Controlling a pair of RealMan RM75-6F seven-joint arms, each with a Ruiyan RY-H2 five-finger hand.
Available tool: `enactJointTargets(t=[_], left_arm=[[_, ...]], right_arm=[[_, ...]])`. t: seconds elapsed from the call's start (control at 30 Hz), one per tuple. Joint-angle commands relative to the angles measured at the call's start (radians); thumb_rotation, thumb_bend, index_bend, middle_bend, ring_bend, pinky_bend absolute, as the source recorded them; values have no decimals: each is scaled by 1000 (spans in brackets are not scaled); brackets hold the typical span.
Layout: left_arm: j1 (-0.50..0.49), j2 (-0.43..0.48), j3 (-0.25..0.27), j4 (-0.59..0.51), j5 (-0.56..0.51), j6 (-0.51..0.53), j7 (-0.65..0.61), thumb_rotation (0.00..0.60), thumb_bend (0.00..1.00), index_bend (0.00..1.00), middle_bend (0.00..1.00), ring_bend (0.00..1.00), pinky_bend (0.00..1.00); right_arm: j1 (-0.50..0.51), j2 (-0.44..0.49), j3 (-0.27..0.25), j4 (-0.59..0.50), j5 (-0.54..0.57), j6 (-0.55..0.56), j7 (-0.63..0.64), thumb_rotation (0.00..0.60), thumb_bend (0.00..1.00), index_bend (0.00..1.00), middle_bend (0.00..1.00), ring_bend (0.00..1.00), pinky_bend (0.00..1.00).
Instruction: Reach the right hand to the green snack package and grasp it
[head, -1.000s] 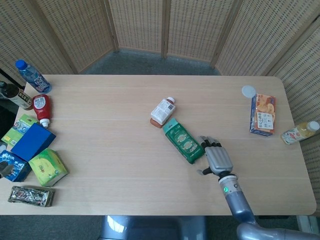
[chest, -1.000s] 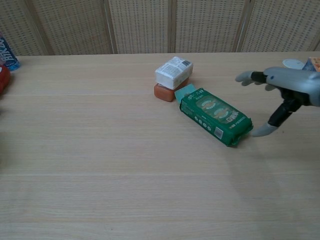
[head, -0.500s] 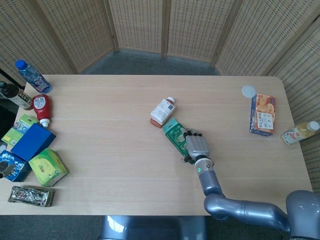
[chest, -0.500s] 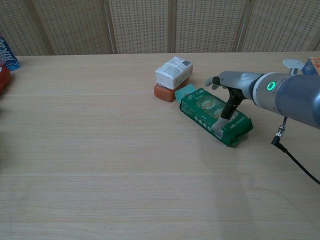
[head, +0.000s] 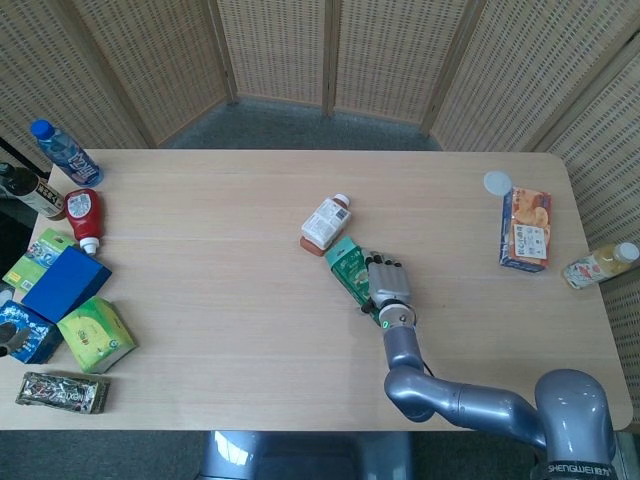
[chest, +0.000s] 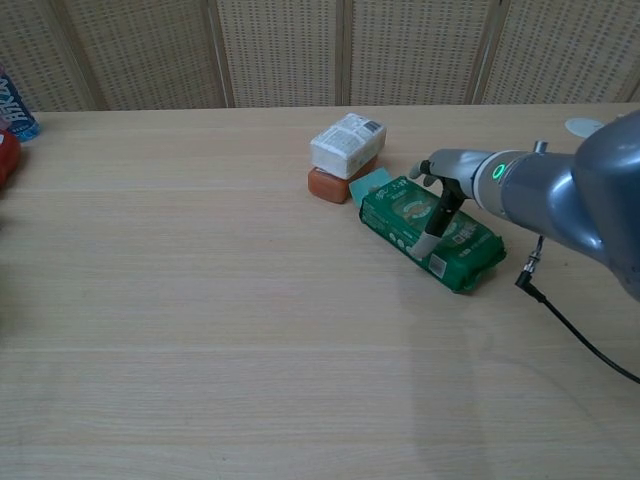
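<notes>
Your right hand (head: 388, 283): fingers open over green snack package (chest: 428, 230), not gripping it; package lies flat, mid-table (head: 220, 260), beside red-brown bottle (head: 326, 221).

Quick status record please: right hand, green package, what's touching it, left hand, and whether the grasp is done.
right hand: over the green snack package, fingers reaching down its near side
green snack package: lying flat on the table, mid-table
neighbour: red-brown bottle with a white label and cap, lying on its side at the package's far end; cannot tell if they touch
left hand: only fingertips visible, at the left edge of the head view
grasp: not done; fingers are open over the package, and it is not lifted
</notes>
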Motion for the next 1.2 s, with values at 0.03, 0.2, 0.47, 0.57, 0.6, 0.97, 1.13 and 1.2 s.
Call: enactJointTargets(t=[0.03, 0.2, 0.47, 0.57, 0.6, 0.97, 1.13, 1.2], left_arm=[[-1, -1, 1, 1, 2, -1, 0, 600, 0, 0, 0, 0, 0], [-1, -3, 2, 1, 5, -1, 0, 600, 0, 0, 0, 0, 0], [0, -3, 0, 2, 2, 1, -3, 600, 0, 0, 0, 0, 0], [-1, -4, 1, 3, 4, 0, -1, 600, 0, 0, 0, 0, 0], [-1, -5, 2, 3, 6, 0, 0, 600, 0, 0, 0, 0, 0], [-1, -6, 1, 4, 3, 1, 3, 600, 0, 0, 0, 0, 0], [-3, -8, 2, 4, 6, -2, 4, 600, 0, 0, 0, 0, 0], [-3, -8, 3, 3, 8, -3, 4, 600, 0, 0, 0, 0, 0]], right_arm=[[0, -14, -6, 16, 8, -4, 14, 600, 0, 0, 0, 0, 0], [-4, -39, -22, 68, -10, -22, 41, 600, 0, 0, 0, 0, 0], [-30, -94, -38, 171, -140, -17, 155, 600, 0, 5, 9, 17, 262], [-47, -115, -51, 205, -185, -9, 189, 600, 0, 105, 132, 152, 469], [-54, -122, -57, 219, -196, -10, 197, 600, 0, 138, 163, 184, 497], [-105, -126, -62, 229, -279, -1, 246, 600, 0, 211, 221, 240, 552], [-145, -39, -44, 52, -378, 89, 278, 600, 0, 218, 221, 240, 553], [-157, -1, -34, -24, -406, 123, 277, 600, 0, 220, 222, 240, 553]])
